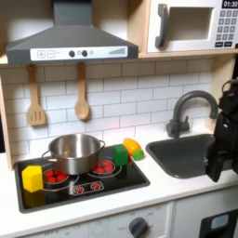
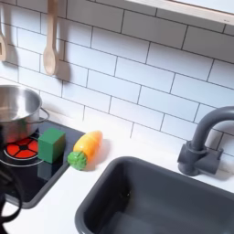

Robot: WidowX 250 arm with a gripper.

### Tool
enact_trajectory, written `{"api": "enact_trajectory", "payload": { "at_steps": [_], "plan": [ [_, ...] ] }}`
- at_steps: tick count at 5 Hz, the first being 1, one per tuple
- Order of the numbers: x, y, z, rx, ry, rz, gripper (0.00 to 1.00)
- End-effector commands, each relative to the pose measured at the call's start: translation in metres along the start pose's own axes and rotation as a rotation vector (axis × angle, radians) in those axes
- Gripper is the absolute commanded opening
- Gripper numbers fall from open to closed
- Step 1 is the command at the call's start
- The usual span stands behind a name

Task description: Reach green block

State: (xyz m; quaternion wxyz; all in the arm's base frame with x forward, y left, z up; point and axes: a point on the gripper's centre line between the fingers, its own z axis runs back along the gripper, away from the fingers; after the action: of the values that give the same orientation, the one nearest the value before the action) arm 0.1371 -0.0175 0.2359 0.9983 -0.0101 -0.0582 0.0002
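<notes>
The green block (image 1: 120, 154) is a small cube on the right part of the black stove top (image 1: 79, 181), between the steel pot (image 1: 74, 151) and a yellow-orange rounded piece (image 1: 133, 147). The second exterior view shows the green block (image 2: 52, 144) up close, a small gap from the yellow-orange piece (image 2: 85, 148). My black arm hangs at the first exterior view's right edge, above the sink. My gripper (image 1: 216, 169) is at the arm's lower end, far to the right of the block. Its jaws are too dark and blurred to read.
A yellow cube (image 1: 33, 177) sits at the stove's left end. The dark sink (image 1: 186, 153) and its faucet (image 1: 186, 110) lie between arm and stove. Wooden utensils (image 1: 82, 102) hang on the tile wall. A thin dark cable (image 2: 13, 196) curves at the second exterior view's lower left.
</notes>
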Motion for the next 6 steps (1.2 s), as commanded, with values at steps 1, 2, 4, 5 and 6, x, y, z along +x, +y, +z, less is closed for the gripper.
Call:
{"api": "enact_trajectory", "payload": {
  "at_steps": [1, 2, 4, 5, 6],
  "plan": [
    [0.026, 0.006, -0.001, 0.014, -0.007, 0.003, 1.00],
    [0.039, 0.010, -0.002, 0.023, -0.011, 0.003, 1.00],
    [0.073, 0.022, -0.005, 0.045, -0.026, 0.005, 1.00],
    [0.087, 0.028, -0.004, 0.045, -0.042, 0.017, 1.00],
    [0.096, 0.032, -0.007, 0.051, -0.041, 0.033, 1.00]
  ]
}}
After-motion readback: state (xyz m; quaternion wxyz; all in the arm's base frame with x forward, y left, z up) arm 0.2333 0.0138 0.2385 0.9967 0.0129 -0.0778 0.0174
